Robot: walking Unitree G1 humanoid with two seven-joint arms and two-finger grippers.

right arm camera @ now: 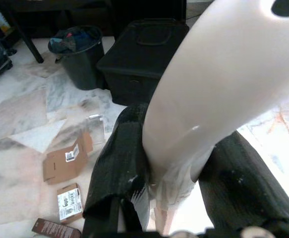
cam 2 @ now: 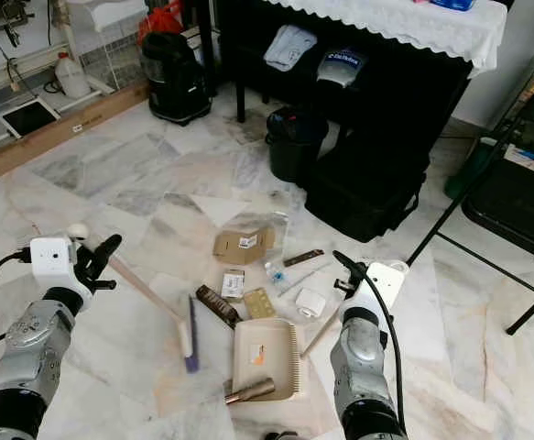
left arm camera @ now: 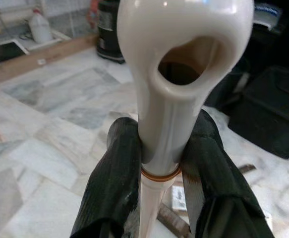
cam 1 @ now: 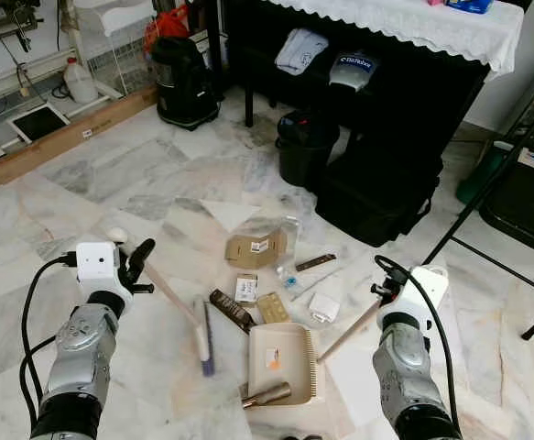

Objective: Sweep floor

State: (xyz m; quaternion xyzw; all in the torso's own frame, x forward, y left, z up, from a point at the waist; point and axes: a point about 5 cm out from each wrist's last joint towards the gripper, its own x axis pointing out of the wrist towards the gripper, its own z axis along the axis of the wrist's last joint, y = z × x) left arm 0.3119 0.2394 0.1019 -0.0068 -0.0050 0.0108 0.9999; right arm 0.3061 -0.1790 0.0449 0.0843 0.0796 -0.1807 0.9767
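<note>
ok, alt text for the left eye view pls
Two silver robot arms over a marble floor: the left gripper holds a broom handle, the right gripper a beige dustpan by its long handle. Flattened cardboard boxes and wrappers lie beyond the pan, before a black bin and case.

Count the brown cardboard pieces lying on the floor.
2: a flattened cardboard box with a white label beyond the dustpan, and a smaller labelled carton between them. Other litter nearby is harder to identify, and more may be hidden.
</note>
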